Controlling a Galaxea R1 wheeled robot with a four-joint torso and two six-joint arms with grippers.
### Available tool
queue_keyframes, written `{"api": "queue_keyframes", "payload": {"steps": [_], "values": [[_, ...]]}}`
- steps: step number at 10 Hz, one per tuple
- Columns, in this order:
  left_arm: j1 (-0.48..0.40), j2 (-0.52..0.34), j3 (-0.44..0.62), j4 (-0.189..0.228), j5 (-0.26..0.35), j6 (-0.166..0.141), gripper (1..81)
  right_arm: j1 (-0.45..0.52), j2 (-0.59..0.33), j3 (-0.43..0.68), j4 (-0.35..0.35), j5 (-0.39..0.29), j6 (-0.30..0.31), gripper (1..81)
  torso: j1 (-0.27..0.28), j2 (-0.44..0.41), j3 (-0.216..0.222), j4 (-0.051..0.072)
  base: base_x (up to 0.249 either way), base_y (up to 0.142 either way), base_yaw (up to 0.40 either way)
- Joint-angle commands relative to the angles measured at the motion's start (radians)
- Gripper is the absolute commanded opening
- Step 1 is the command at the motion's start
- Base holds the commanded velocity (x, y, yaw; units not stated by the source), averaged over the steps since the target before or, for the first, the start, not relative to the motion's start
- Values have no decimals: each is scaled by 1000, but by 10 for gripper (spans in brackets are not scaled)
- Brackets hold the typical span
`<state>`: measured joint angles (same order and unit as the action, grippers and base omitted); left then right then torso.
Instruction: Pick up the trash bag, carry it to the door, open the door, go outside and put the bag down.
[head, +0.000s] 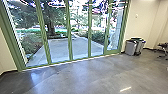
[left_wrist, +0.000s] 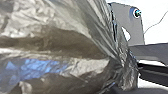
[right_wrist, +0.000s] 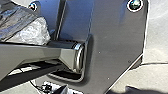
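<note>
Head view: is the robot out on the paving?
No, the paving lies beyond the green-framed glass wall, and the indoor floor is on the near side.

Dark grey plate (right_wrist: 117, 42) (round corner fittings (right_wrist: 135, 5))

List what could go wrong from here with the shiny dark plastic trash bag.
The crumpled bag could snag or tear on the robot's grey plate, close beside it. Heading for the green-framed glass wall, the robot might clip the grey box-shaped bins near the wall's right end.
</note>
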<state>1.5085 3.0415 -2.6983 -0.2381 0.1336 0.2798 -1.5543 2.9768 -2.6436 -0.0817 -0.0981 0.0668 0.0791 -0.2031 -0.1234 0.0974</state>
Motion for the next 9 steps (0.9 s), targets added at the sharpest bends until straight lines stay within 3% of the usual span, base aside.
{"api": "queue_keyframes", "payload": {"steps": [1, 9], "values": [[-46, 4, 5, 3, 75, 4, 10, 45, -3, 2, -7, -58, -4, 811, 0, 0, 0, 0, 65, 0, 0], [-43, -6, 5, -1, 73, 4, 10, 56, 6, 2, -13, -66, -4, 811, -2, 0, 0, 0, 92, 0, 0]]}}
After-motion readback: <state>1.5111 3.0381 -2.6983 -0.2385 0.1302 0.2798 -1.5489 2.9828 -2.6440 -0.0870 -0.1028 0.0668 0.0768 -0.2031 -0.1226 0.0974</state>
